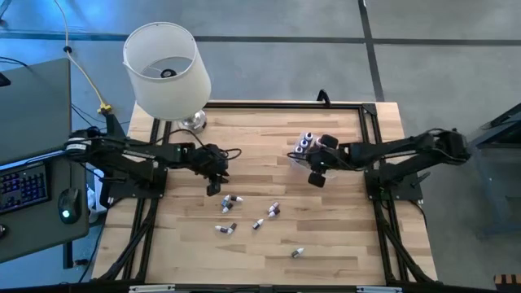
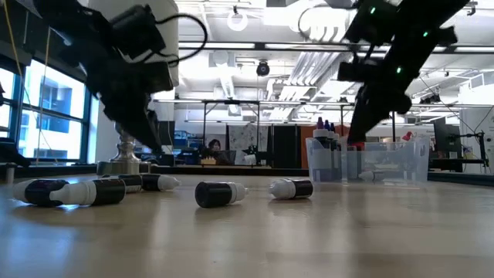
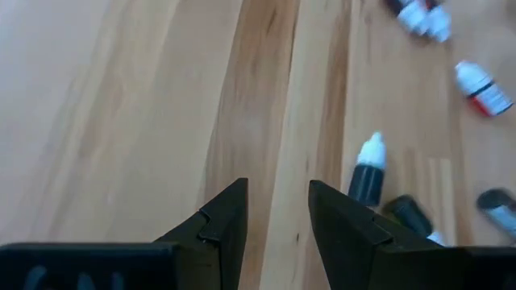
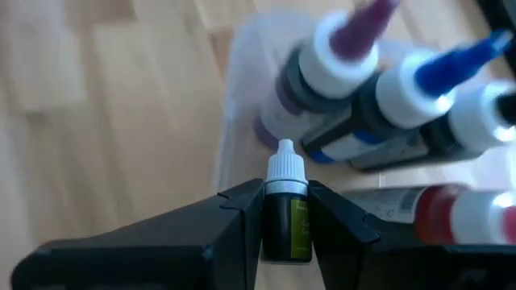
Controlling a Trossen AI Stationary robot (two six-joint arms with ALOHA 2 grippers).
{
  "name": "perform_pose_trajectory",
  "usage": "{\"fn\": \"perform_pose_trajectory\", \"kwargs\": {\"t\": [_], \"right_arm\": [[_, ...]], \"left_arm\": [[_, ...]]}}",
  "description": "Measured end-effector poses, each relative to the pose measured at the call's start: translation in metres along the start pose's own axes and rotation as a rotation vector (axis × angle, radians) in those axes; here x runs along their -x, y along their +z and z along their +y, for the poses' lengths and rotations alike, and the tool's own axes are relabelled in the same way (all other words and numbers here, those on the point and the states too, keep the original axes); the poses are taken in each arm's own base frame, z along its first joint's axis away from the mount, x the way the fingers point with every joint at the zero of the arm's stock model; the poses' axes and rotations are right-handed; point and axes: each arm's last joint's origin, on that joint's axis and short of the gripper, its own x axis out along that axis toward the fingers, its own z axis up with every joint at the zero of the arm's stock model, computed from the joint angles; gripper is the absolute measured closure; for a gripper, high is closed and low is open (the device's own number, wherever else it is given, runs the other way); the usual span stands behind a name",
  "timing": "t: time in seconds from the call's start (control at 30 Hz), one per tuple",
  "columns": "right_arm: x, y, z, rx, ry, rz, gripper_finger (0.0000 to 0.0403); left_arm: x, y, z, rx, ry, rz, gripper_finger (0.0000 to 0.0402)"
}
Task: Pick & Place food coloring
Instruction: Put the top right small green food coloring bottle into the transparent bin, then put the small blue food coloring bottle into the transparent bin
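1. One small food coloring bottle point(image 4: 287, 211), dark-bodied with a green label and a white pointed cap, sits pinched between the fingers of the right gripper point(image 4: 286, 221).
2. That right gripper hangs over the clear plastic tub point(image 1: 298, 155), as the high view shows.
3. Inside the tub stand taller bottles point(image 4: 379, 97) with white collars and purple or blue tips; another with a red body stands upright among them.
4. Several more food coloring bottles point(image 1: 232, 199) lie scattered on their sides across the middle of the wooden table, a few close together and one point(image 1: 298, 253) apart, nearer the front edge.
5. From the low view these lie in a loose row, dark bodies with pale caps point(image 2: 218, 193).
6. The left gripper point(image 3: 276, 221) hovers over bare wood next to the scattered bottles, fingers parted and holding nothing; one dark bottle with a white cap point(image 3: 369, 171) lies just beside it.
7. A white-shaded lamp point(image 1: 165, 67) stands on the table's far left corner.
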Motion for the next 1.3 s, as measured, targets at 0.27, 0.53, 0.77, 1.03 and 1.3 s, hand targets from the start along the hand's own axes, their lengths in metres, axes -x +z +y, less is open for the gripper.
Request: {"fn": "perform_pose_trajectory", "kwargs": {"t": [0.27,0.53,0.77,1.03,1.3], "right_arm": [[-0.033,-0.008,-0.002,0.001,-0.048,0.140,0.0316],[-0.037,-0.007,-0.001,0.047,-0.053,0.130,0.0315],[-0.030,-0.003,-0.002,0.039,-0.005,0.089,0.0315],[-0.030,-0.002,-0.001,0.050,0.036,0.085,0.0278],[-0.030,0.003,-0.003,0.053,-0.044,0.038,0.0224]], "left_arm": [[-0.009,0.001,-0.001,-0.002,-0.090,0.004,0.0270],[-0.009,0.000,-0.003,0.001,-0.152,0.015,0.0270],[-0.009,0.000,-0.005,0.045,-0.222,0.036,0.0270],[-0.009,-0.002,-0.007,0.111,-0.300,0.071,0.0270],[-0.010,-0.004,-0.007,0.247,-0.288,0.105,0.0270]]}}
